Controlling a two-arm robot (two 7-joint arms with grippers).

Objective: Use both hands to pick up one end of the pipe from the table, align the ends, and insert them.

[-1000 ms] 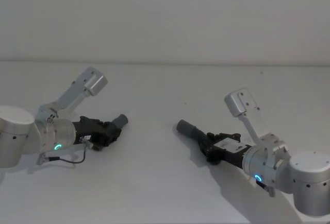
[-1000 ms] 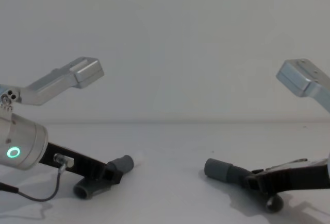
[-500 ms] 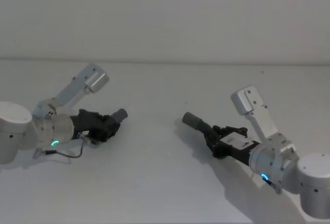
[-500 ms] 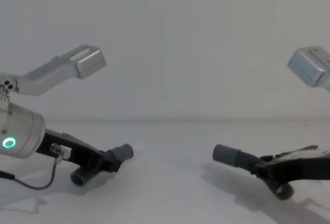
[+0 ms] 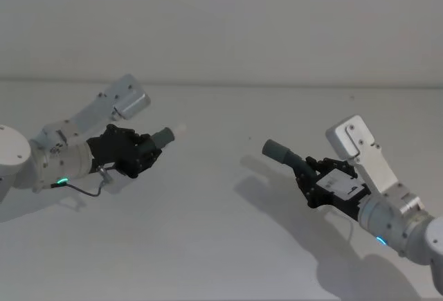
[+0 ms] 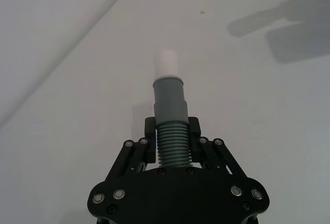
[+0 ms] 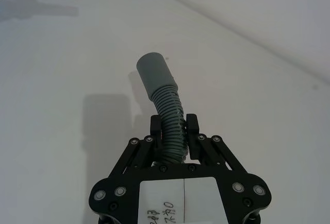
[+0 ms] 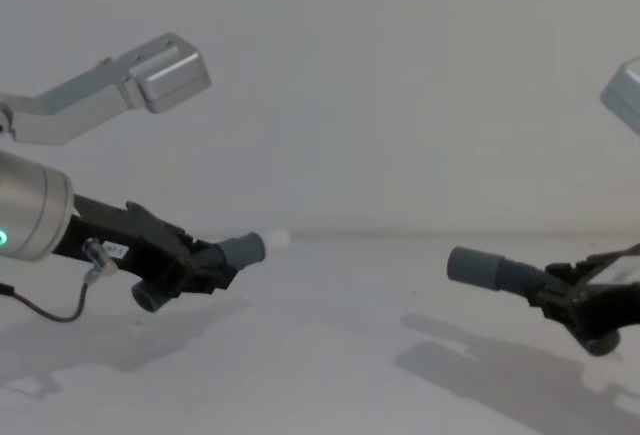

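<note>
Nearest you, the right gripper [image 5: 309, 171] has its fingers closed on the ribbed part of the longer hose piece [image 7: 172, 113], whose plain grey cuff [image 5: 277, 150] points up and toward the robot's left. Farther back, your left gripper [image 5: 143, 154] is clamped on the ribs of the shorter hose piece [image 6: 172, 149]; its cuff [image 5: 164, 135] and whitish tip [image 6: 167, 64] face right. Both pieces hang clear of the table [image 5: 208, 232], their ends well apart.
</note>
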